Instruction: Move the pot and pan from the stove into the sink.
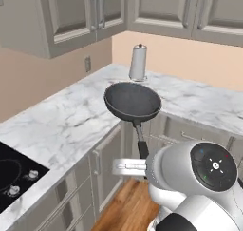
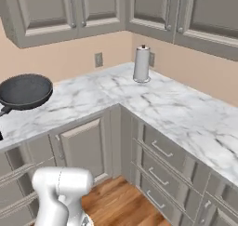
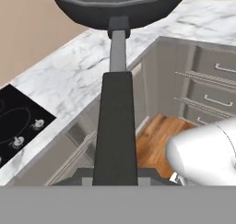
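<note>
Left base view
- pan [image 1: 132, 101]: It is up in the air in the middle of the picture, above the white marble tabletop [image 1: 61, 120]. Its long handle points down toward the robot.
- stove [image 1: 14, 178]: A black corner with small silver knobs sits at the lower left edge. It is well apart from the pan.
- paper towel roll [image 1: 138, 62]: It stands upright on the tabletop, just behind the pan in the picture.

Right base view
- pan [image 2: 25, 91]: It is at the left edge, held above the tabletop [image 2: 176, 109], and it looks level.
- paper towel roll [image 2: 141, 63]: It stands near the corner of the wall, in the upper middle.

Hand view
- end effector [image 3: 115, 179]: It is pinching the pan's handle at the bottom of the picture. The fingertips show on either side of the handle.
- pan [image 3: 117, 4]: The bowl is at the top, and the handle runs straight down the middle.
- stove [image 3: 18, 126]: It is at the left edge.

How far along
- done: The pan is off the stove and being carried.
- left: I think the pan must go into the sink, and the pot must go after it.
</note>
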Tool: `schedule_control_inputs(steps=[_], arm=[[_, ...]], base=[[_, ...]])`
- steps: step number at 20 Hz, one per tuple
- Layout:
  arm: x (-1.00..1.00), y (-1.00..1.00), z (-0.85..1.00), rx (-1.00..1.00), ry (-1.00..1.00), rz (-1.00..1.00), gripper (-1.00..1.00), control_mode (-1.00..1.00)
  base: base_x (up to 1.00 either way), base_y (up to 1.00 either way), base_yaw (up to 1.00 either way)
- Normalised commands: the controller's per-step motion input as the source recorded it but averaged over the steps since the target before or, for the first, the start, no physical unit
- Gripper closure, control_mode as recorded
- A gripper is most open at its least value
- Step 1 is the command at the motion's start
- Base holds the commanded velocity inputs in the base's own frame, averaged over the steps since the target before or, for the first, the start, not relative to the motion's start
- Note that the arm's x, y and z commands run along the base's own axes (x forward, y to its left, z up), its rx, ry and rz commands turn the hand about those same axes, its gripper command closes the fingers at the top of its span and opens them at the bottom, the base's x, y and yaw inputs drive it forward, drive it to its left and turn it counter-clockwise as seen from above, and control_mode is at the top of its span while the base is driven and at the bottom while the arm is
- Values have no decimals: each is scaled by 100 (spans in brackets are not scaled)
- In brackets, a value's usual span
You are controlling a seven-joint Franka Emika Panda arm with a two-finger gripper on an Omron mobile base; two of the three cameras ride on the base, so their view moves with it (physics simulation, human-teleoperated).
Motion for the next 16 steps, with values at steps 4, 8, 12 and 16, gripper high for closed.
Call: schedule_control_inputs(steps=[4,8,12,16], arm=[[0,0,0,0,0,0,100,100],[0,0,0,0,0,0,100,100],[0,0,0,0,0,0,100,100],[0,0,0,0,0,0,100,100]], base=[[0,-3,-50],[0,-2,-50],[0,-2,-50],[0,-3,-50]])
